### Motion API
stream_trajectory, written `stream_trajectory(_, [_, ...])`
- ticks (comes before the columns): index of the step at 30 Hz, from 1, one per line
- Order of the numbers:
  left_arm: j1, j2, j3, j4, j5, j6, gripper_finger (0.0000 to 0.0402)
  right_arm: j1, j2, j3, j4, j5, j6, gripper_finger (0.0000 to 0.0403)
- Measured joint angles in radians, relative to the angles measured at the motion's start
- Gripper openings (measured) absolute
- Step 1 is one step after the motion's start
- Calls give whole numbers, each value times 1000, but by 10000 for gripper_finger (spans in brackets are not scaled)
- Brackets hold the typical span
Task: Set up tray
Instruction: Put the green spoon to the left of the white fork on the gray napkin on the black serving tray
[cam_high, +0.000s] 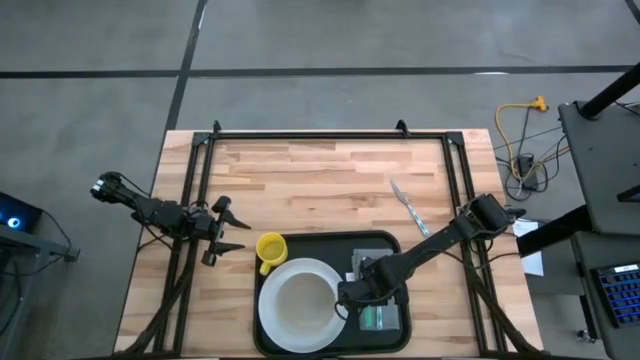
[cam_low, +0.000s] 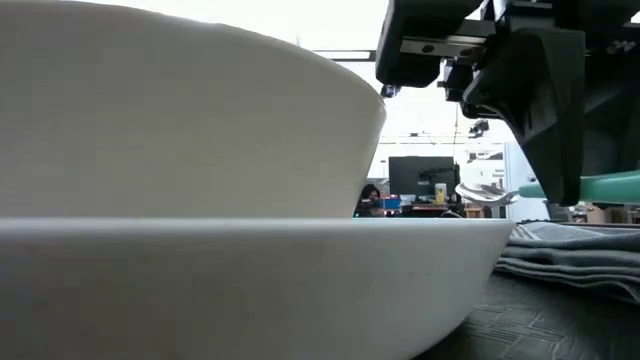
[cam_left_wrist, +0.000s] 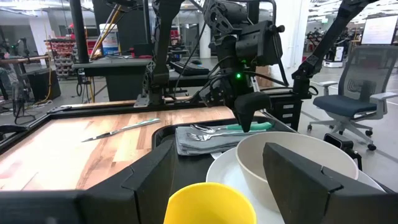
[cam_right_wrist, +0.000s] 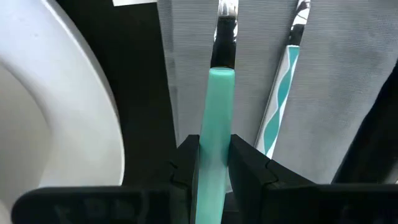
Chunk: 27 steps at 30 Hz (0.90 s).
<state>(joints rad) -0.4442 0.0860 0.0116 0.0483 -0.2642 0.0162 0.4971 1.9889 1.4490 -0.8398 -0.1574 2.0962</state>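
Observation:
The black tray (cam_high: 375, 243) lies at the table's near edge. On it a white plate (cam_high: 272, 320) carries a white bowl (cam_high: 300, 298), and a grey napkin (cam_right_wrist: 336, 56) covers its right part. A yellow cup (cam_high: 269, 250) stands at the tray's left far corner. My right gripper (cam_high: 350, 297) is over the napkin, shut on a teal-handled utensil (cam_right_wrist: 211, 106). A second utensil with a patterned teal handle (cam_right_wrist: 281, 93) lies flat on the napkin beside it. My left gripper (cam_high: 243, 236) waits open just left of the cup. My right gripper pinches the utensil's teal handle (cam_right_wrist: 211, 155) between its two fingers, back from the handle's metal end. The fingers (cam_left_wrist: 249, 115) come from above, pointing down. The utensil lies level over the napkin (cam_low: 570, 255), its silver head (cam_low: 485, 190) toward the table's far side; whether it touches the napkin I cannot tell.
A knife (cam_high: 408, 205) lies on the bare wood beyond the tray's right far corner. A black frame (cam_high: 330, 135) runs along the table's far and side edges. The wood between the frame's far bar and the tray is open.

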Motion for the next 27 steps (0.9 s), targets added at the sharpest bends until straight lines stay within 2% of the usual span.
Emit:
stream_trajectory(21, [0,0,0,0,0,0,224,0,102,-1,71,-14,15,57])
stream_trajectory(27, [0,0,0,0,0,0,224,0,104,-1,74,-20,18,87])
